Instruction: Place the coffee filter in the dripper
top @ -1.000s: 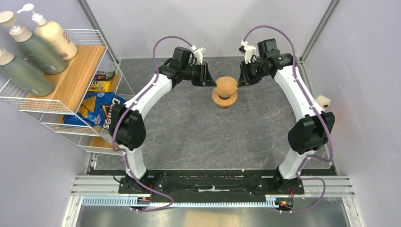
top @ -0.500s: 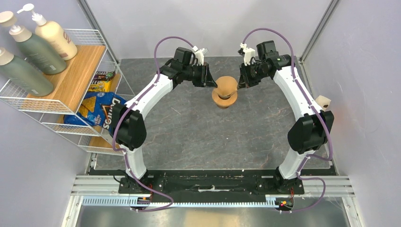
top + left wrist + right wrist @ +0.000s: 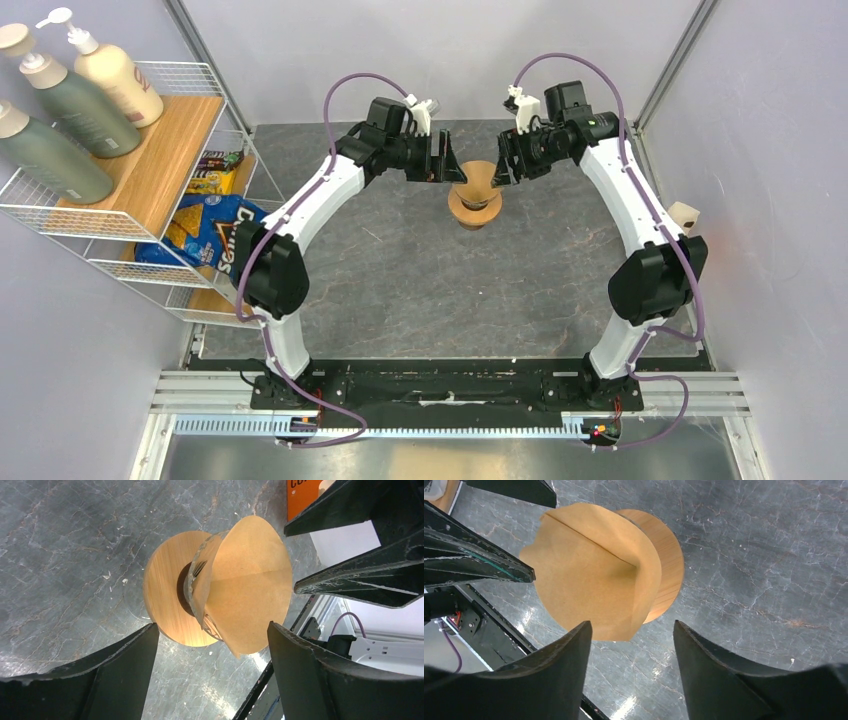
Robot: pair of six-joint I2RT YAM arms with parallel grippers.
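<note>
The coffee filter is a tan paper cone, and it sits in the dripper at the back middle of the table. The left wrist view shows the filter inside the clear ribbed glass, above the round wood collar. My left gripper is open just left of the filter, its jaws apart from the paper. My right gripper is open just right of it. In the right wrist view the filter hides most of the collar. The filter's edge still lies between the fingers of each gripper.
A wire shelf stands at the left with pump bottles, a blue chip bag and snack packets. A small cream object sits by the right wall. Grey walls close in the table on three sides.
Both grippers have opened and let go of the filter. It was pinched between them as a rounded dome and now stands open as a cone in the dripper.
</note>
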